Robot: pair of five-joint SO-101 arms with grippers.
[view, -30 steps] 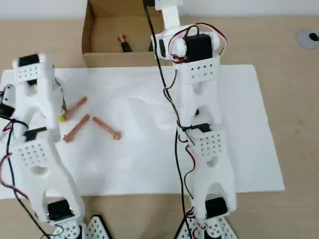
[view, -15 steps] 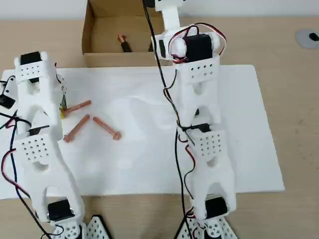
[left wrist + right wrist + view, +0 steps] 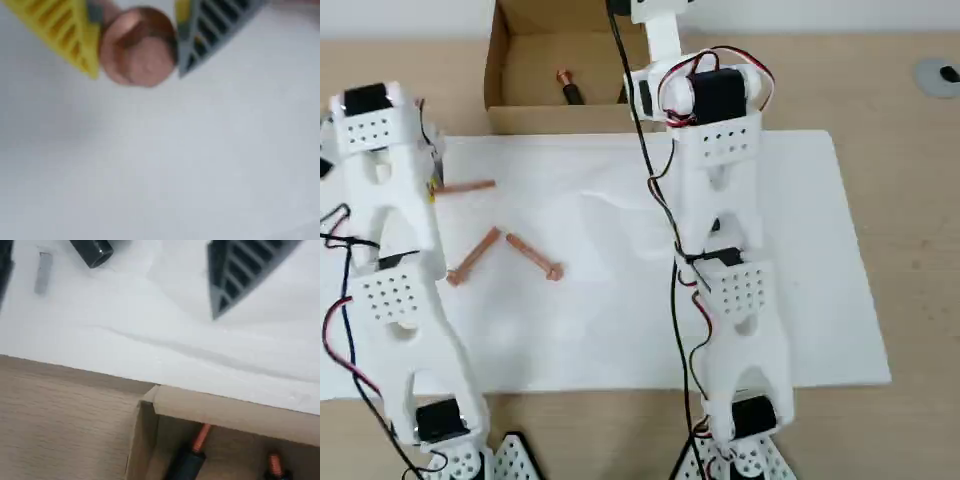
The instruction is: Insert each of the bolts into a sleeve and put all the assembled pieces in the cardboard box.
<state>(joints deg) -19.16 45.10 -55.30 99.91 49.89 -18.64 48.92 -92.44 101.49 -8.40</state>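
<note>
At the upper left of the high view, the left gripper (image 3: 136, 69) is clamped on a bolt (image 3: 466, 186) near one end, so the bolt could pivot or slip out if it is pressed off-axis against a sleeve (image 3: 93, 250).

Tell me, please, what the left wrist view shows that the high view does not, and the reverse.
Left wrist view: the round head of the bolt end-on, pinched between the left gripper's yellow finger and grey finger. High view: two loose bolts lying on the white sheet, the cardboard box with assembled pieces inside, and the right arm. Both: the gripped bolt and the white sheet.
</note>
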